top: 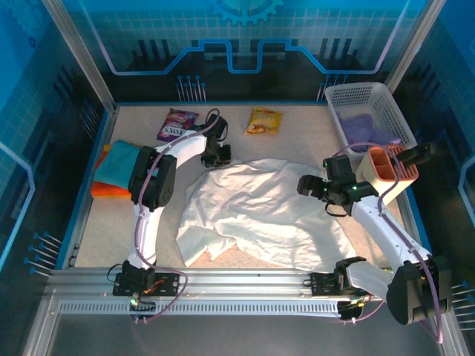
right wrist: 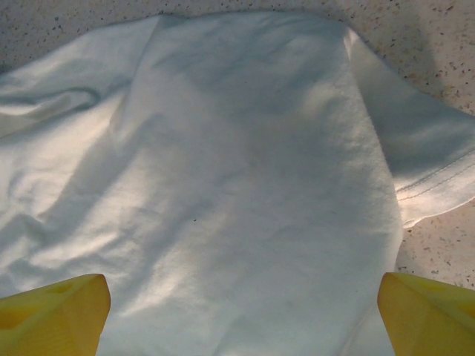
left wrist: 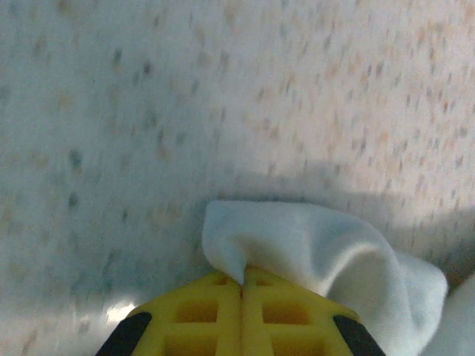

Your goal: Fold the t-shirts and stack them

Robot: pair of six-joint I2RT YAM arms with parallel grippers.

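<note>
well, from above, the white shirt (top: 260, 215) lay rumpled across the middle of the table (top: 300, 126), with my left claw (top: 217, 157) down at its far edge and my right claw (top: 315, 187) over its right side. the teal shirt (top: 119, 162) sat folded on the orange shirt (top: 107, 190) at the left. at my left wrist, the left claw (left wrist: 243, 285) was clamped on a pinch of white shirt (left wrist: 334, 252). at my right wrist, the right claw (right wrist: 241, 315) stood spread wide above the white shirt (right wrist: 237, 163), holding nothing.
</note>
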